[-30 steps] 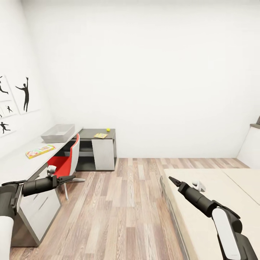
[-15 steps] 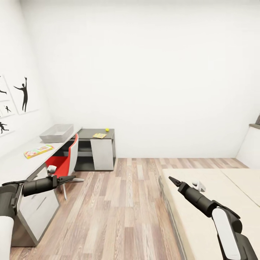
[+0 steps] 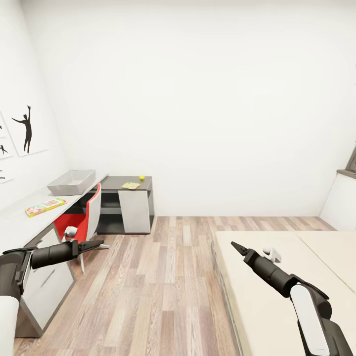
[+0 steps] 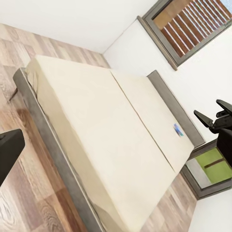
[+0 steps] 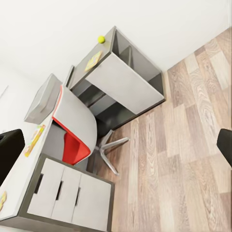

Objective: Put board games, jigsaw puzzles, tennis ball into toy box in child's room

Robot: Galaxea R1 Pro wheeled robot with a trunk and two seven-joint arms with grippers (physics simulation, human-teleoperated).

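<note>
The toy box sits on the table at the left wall, with a long colourful board game lying nearer me. On the lower dark section lie a jigsaw puzzle and the tennis ball. The right wrist view shows the same toy box, puzzle and ball. A small blue board game lies far out on the bed. My left gripper hangs open beside the desk drawers. My right gripper is open over the bed's corner. Both are empty.
A red-and-white swivel chair stands tucked at the desk. Wood-plank floor runs between desk and bed. Black silhouette pictures hang on the left wall. A slatted window is beyond the bed's far side.
The whole view has shifted: the desk has slid left and slightly further off, and more of the bed's corner shows, so the camera moved. Both arms keep their pose.
</note>
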